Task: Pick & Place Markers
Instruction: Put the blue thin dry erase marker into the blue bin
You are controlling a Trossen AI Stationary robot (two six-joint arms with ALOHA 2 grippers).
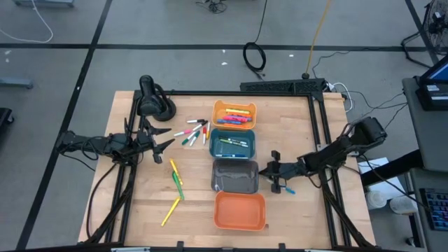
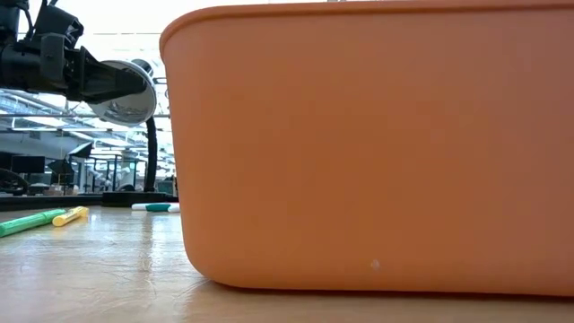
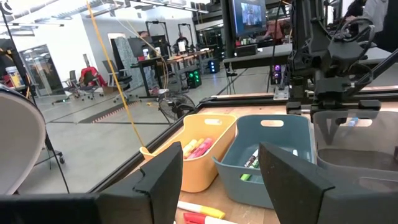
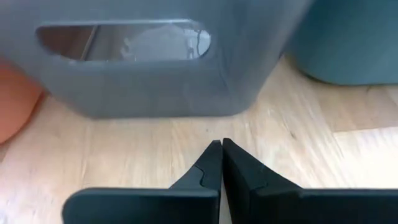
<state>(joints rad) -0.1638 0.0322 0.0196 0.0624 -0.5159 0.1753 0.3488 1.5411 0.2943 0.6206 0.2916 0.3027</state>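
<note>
Two dark fingers [image 3: 165,180] stand wide apart. Past them sits a light orange bin [image 3: 199,155] with pink and yellow markers [image 3: 198,148] inside. Touching it is a teal bin [image 3: 273,152]. The other arm [image 3: 329,56] is low beside a grey bin [image 3: 357,158].

The high view looks straight down on the whole table [image 1: 140,210]. The low view sits at tabletop level, pressed close against the orange bin [image 2: 377,144], probably the near-edge one. The right wrist view faces the grey bin [image 4: 155,62], the left one the light orange and teal bins.

Table [image 1: 140,203] of pale, smooth-grained wood; orange bin [image 2: 377,144] smooth matt plastic; grey bin [image 4: 155,68] likewise.
</note>
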